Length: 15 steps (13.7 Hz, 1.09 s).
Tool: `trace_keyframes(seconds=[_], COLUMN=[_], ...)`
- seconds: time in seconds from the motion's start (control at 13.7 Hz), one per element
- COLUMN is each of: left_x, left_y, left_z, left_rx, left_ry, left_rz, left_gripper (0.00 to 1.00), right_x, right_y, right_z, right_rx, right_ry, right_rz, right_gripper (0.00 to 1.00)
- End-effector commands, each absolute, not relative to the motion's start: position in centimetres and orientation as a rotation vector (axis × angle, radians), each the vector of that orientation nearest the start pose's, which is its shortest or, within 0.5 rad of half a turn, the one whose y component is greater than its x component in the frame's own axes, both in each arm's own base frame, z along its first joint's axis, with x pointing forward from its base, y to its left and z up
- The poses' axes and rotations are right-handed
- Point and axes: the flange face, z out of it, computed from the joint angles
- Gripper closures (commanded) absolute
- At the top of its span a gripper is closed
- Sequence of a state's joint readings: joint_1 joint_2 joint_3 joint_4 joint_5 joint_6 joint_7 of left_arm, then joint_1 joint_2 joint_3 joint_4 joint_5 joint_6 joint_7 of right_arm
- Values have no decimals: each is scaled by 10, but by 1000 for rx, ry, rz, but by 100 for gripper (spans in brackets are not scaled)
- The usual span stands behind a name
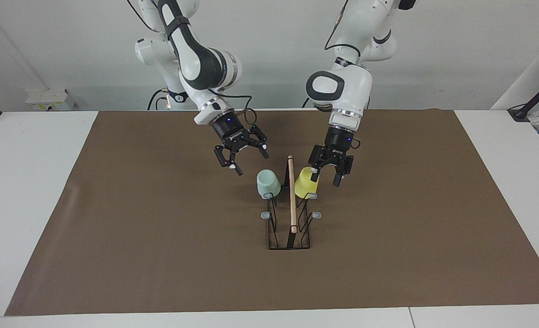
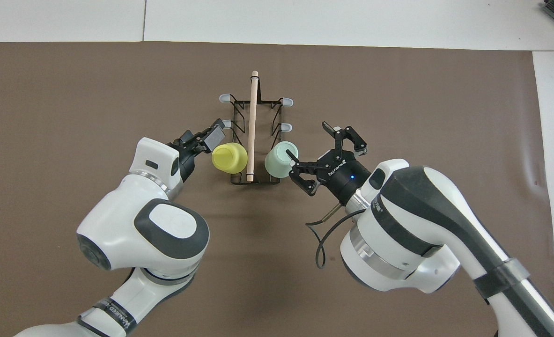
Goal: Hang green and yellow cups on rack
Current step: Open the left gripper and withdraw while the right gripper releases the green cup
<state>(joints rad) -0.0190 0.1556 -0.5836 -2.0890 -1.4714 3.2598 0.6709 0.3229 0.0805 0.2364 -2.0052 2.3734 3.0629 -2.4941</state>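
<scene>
In the facing view, the rack (image 1: 289, 214) stands on the brown mat (image 1: 137, 228) that covers the middle of the bench (image 1: 32, 182), its wooden rod (image 1: 291, 193) running away from the robots. Two cups hang mouth-down on the pair of pegs at the rack's end nearest the robots: the green cup (image 1: 268, 183) on the side toward the right arm's end of the bench, the yellow cup (image 1: 306, 182) on the side toward the left arm's end. The right gripper (image 1: 243, 160) is in the air over the mat just beside the green cup, its fingers spread wide and holding nothing. The left gripper (image 1: 326, 174) hangs just beside the yellow cup, fingers slanting down and forward, wide apart and empty; one finger looks very close to the cup, and contact cannot be told.

In the overhead view, the rack (image 2: 239, 112) again carries the yellow cup (image 2: 230, 157) and green cup (image 2: 281, 159) on either side of the rod (image 2: 253, 121). The left gripper (image 2: 205, 137) sits beside the yellow cup, the right gripper (image 2: 327, 150) beside the green cup, its fingers splayed open and empty.
</scene>
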Motion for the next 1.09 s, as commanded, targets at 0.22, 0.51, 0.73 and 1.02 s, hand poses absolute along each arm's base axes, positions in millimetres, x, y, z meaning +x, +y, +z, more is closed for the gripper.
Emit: trace_keyframes(seconds=[0.22,0.51,0.73,1.02], left_x=[577,596,608,625], left_y=[-144,-89,-55,-28], left_z=[443,457,471,510], left_rx=[2304,2316,2341,2523], left_ry=[248,177,95,-108], left_rz=[895,865,800,625], left_gripper=[0,0,0,0], right_x=[507,506,507,518], right_y=[237,236,239,231], right_z=[424,424,430,433], right_rx=[-2292,-2296,-2307,-2276], right_ry=[-913,-920,-977,-1285], right_rz=[-1504,-1503,-1515,-1556], right_gripper=[0,0,0,0])
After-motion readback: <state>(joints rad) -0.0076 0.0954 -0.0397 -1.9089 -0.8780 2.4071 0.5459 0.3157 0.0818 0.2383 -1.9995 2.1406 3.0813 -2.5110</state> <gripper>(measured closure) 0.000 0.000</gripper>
